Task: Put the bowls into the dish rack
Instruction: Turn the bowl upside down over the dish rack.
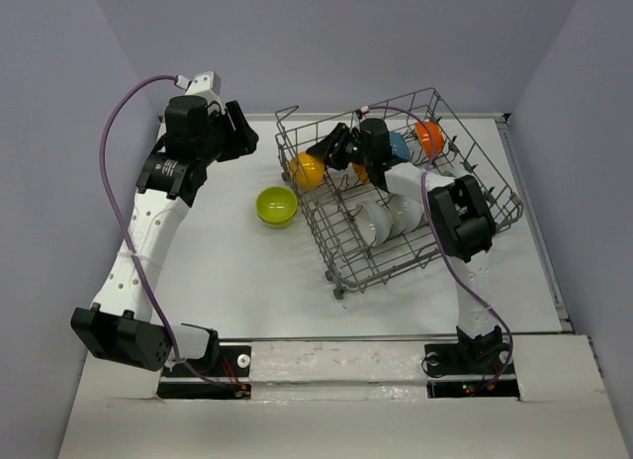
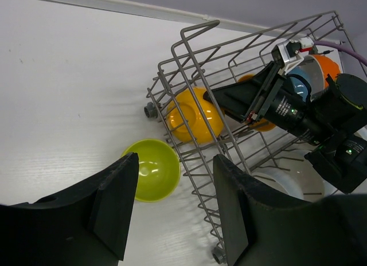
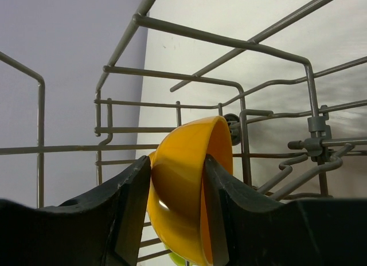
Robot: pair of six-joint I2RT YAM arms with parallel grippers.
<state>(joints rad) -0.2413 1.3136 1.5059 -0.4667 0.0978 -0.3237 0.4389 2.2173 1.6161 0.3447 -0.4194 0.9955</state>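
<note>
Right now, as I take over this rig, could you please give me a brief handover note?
Left gripper: open, empty, above the table beside the lime green bowl.
Right gripper: inside the dish rack, fingers straddling the wall of the yellow-orange bowl; grip unclear.
Done: three white bowls, a blue bowl and an orange bowl sit in the rack.
Left: free the yellow-orange bowl, then load the lime green bowl.
</note>
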